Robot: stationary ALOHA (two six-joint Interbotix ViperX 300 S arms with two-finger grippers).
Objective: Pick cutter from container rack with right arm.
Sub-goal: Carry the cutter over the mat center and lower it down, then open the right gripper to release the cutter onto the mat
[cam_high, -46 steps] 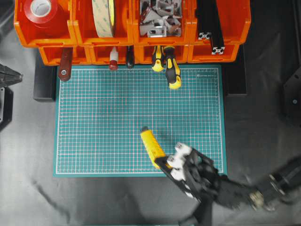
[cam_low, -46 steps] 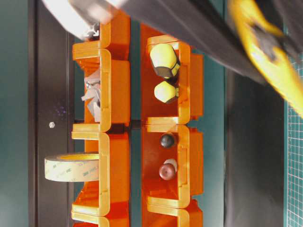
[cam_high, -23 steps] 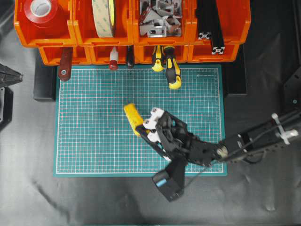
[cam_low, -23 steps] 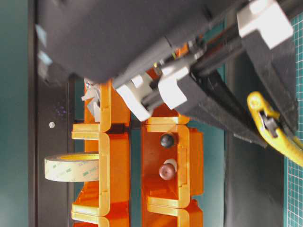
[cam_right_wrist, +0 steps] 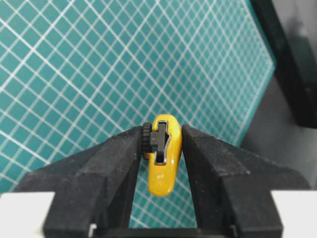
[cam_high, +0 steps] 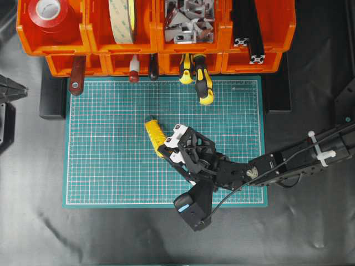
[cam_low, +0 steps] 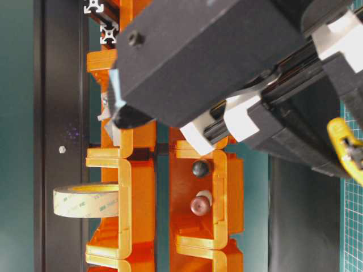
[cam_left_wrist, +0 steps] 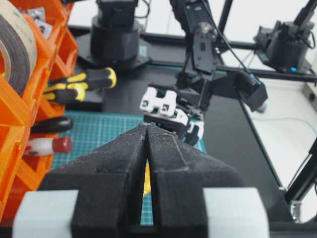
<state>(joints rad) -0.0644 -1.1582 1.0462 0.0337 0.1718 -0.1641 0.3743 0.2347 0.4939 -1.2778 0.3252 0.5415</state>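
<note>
Right gripper [cam_right_wrist: 159, 148] clamped on yellow cutter [cam_high: 155, 136] above green cutting mat [cam_high: 105, 144]; best lowered level and gently, left gripper [cam_left_wrist: 147, 130] shut, empty

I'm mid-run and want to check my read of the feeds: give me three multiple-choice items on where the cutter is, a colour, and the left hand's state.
1. Where is the cutter?
A. In a lower bin of the container rack
B. Over the green mat, held by the right hand
C. On the black table beside the mat

2. What colour is the tape roll in the top-left bin of the container rack?
A. Red
B. Blue
C. Green

3. How does the left hand stand?
A. Wide open
B. Shut on a screwdriver
C. Shut, holding nothing

Answers:
1. B: the right hand has its fingers clamped on both sides of the yellow body, with the green mat below.
2. A: the overhead view shows it red.
3. C: the fingertips meet with nothing between them.
</note>
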